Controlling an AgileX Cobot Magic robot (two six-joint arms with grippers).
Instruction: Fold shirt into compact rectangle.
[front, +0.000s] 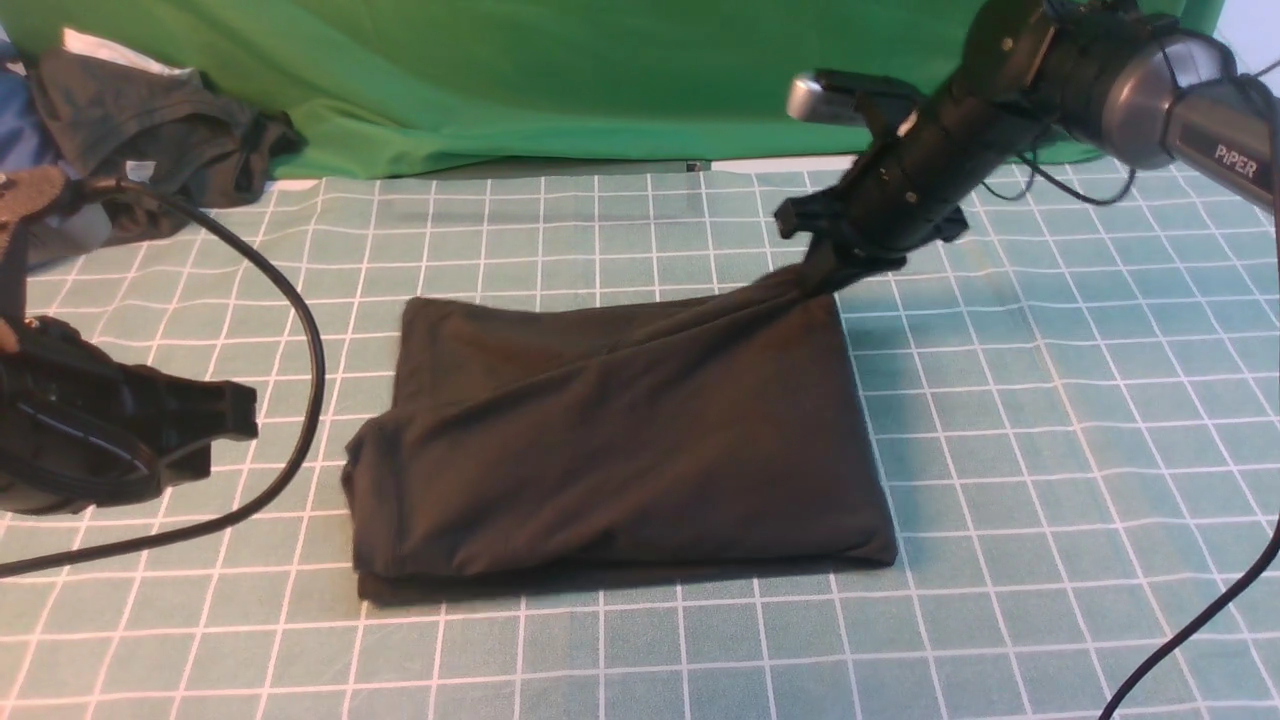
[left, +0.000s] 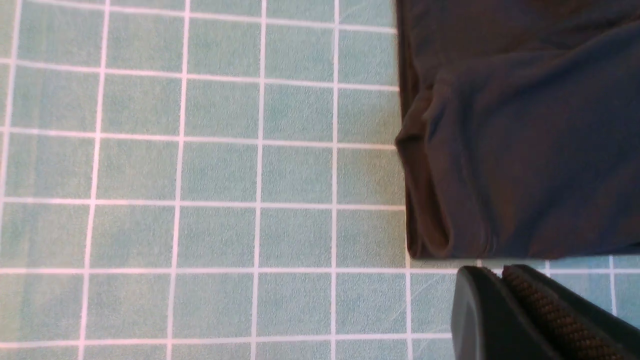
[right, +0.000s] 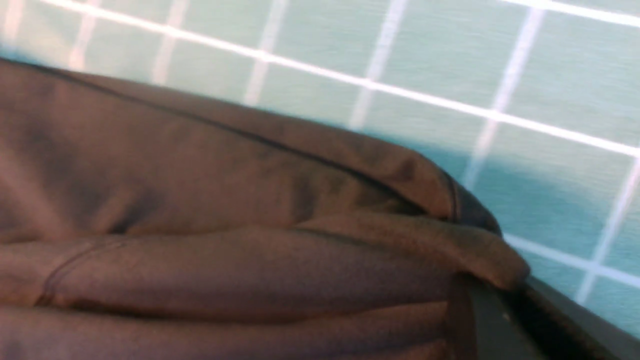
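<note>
The shirt (front: 620, 440), folded to a rough rectangle, is laid mid-cloth (front: 1050, 420), its far right corner pinched and lifted by the right gripper (front: 825, 272), while the left gripper (front: 235, 425) is held closed and empty just off the shirt's left edge.

Even, bright light with soft shadows under the shirt (front: 620, 430); the front view is slightly soft, the right wrist view blurred.

front view faces forward; both wrist views closely share the shirt (front: 620, 440).
</note>
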